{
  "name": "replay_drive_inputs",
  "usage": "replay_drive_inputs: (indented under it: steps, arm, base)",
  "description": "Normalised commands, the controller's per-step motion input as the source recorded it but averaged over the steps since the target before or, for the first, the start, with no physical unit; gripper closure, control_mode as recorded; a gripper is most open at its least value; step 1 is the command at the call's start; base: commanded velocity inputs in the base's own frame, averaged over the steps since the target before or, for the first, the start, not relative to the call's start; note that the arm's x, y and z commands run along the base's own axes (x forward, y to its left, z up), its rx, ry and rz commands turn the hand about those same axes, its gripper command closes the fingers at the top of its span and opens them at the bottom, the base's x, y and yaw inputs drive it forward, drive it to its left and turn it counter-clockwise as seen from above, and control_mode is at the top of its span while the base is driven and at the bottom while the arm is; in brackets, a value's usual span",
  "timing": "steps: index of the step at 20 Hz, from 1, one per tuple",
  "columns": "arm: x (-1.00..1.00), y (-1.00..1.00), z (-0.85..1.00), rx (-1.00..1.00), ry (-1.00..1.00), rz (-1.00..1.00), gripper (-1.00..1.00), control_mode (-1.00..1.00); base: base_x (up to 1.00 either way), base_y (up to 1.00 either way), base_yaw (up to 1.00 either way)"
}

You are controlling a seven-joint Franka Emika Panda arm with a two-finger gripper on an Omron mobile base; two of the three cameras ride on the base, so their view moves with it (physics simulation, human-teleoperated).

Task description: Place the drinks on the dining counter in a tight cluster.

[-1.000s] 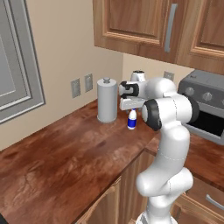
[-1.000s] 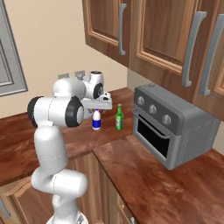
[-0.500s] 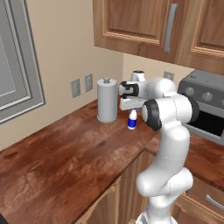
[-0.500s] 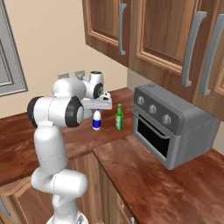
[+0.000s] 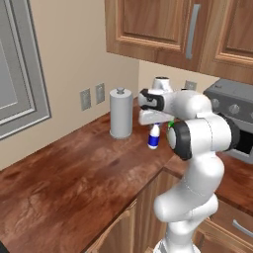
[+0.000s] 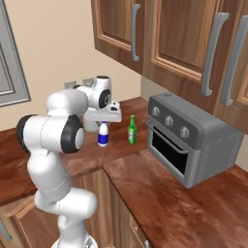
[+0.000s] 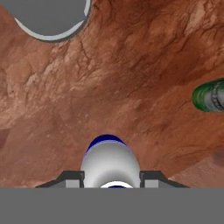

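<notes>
A white bottle (image 5: 154, 139) with a blue label stands upright on the reddish-brown worktop (image 5: 74, 183). My gripper (image 7: 111, 179) comes down on it from above, shut on its upper part (image 7: 110, 162), with one finger tip against each side. In the right base view the gripper (image 6: 102, 124) sits over the same bottle (image 6: 102, 137). A slim green bottle (image 6: 131, 131) stands just right of it, apart, and appears at the hand view's right edge (image 7: 209, 97). The dining counter is out of view.
A grey paper-towel roll (image 5: 121, 113) stands left of the bottle near the wall. A grey toaster oven (image 6: 193, 140) fills the worktop to the right. Wood wall cabinets (image 6: 184, 34) hang overhead. The counter's front edge (image 5: 123, 207) runs close to my base.
The fingers have closed onto the white bottle. The arm has moved; the base has stayed where it was.
</notes>
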Motion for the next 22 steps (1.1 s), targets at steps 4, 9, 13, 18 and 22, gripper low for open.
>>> replay_drive_inputs:
  steps: [4, 9, 13, 18, 22]
  arm:
    - [-0.99, 0.00, 0.76, 0.00, -0.04, 0.00, 1.00, -1.00]
    - [-0.99, 0.00, 0.93, 0.00, -0.09, 0.02, 1.00, -1.00]
    - [-1.00, 0.00, 1.00, 0.00, -0.07, 0.07, 1.00, -1.00]
    - [-1.00, 0.00, 0.65, 0.00, -0.05, 0.06, 1.00, -1.00]
    - [-0.64, 0.00, 0.36, -0.01, -0.01, 0.01, 1.00, -1.00]
  base:
    - [0.00, 0.00, 0.00]
    - [0.00, 0.00, 0.00]
    - [0.00, 0.00, 0.00]
    - [0.00, 0.00, 0.00]
    - [0.00, 0.00, 0.00]
